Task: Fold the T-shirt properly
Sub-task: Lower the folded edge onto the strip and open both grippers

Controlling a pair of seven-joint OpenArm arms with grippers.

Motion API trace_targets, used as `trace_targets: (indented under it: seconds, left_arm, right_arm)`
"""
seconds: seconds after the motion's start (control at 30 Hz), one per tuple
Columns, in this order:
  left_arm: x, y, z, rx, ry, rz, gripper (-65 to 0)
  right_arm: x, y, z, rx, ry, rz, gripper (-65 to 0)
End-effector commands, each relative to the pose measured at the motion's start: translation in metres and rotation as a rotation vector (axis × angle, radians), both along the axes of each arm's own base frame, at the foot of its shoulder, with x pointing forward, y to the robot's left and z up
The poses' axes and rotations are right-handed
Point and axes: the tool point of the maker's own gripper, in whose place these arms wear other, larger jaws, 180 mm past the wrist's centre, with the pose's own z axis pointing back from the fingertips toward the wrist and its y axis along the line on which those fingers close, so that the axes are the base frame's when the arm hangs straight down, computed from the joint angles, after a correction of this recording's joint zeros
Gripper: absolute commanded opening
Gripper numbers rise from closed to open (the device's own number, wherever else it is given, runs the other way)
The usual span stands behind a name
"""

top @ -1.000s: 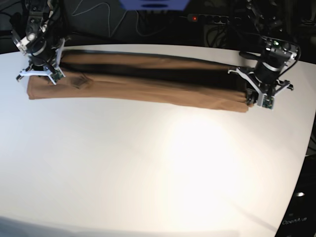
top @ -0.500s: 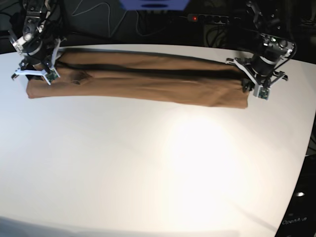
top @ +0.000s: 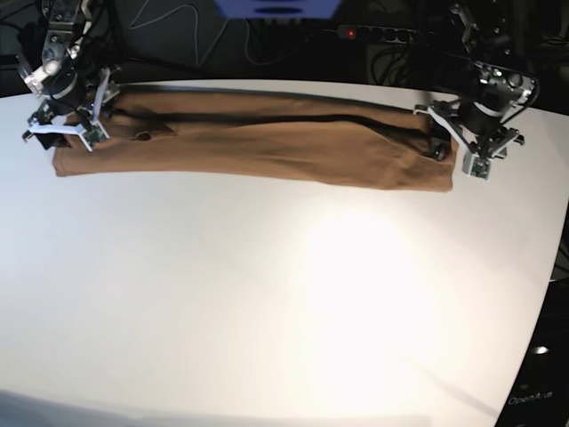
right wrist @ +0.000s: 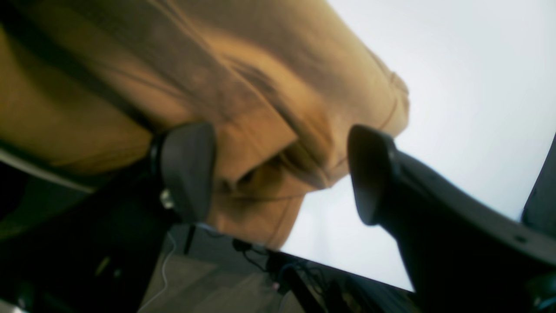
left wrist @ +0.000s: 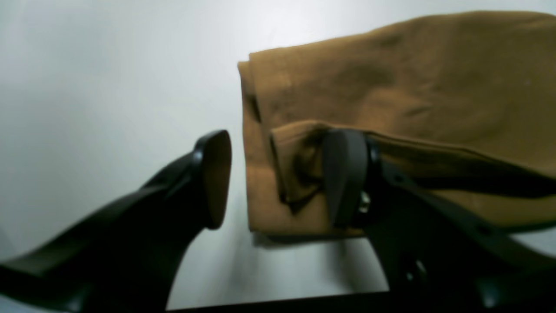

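The tan-brown T-shirt [top: 267, 147] lies as a long narrow folded strip across the far part of the white table [top: 267, 294]. My left gripper [top: 460, 157] is at the strip's right end. In the left wrist view the left gripper [left wrist: 278, 178] is open, one finger on the cloth end [left wrist: 391, 87], the other over bare table. My right gripper [top: 60, 133] is at the strip's left end. In the right wrist view the right gripper [right wrist: 278, 174] is open, with the shirt's corner [right wrist: 269, 130] between the spread fingers. No white tag shows.
Behind the table's far edge are dark cables and a power strip with a red light [top: 351, 33]. A blue object [top: 276, 7] sits at the top centre. The table's curved right edge [top: 556, 267] is close to my left arm.
The wide dark band along the shirt has narrowed to a thin line and the strip lies flatter. My left gripper has shifted slightly toward the table's far edge.
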Motion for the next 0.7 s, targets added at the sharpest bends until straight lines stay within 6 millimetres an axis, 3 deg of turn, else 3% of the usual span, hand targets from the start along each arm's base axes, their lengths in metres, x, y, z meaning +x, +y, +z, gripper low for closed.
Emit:
trace_targets:
  seconds: [0.0,0.67]
  left_arm:
    - [0.007,0.003,0.012,0.006,-0.047,-0.001,-31.9]
    - [0.018,0.003,0.018,0.006,-0.072,0.0,-31.4]
  right_arm:
    - [0.004,-0.01,0.009,-0.025,-0.029,-0.007,-18.1]
    - [-0.005,-0.063,0.03,-0.099,-0.072,-0.144,-18.6]
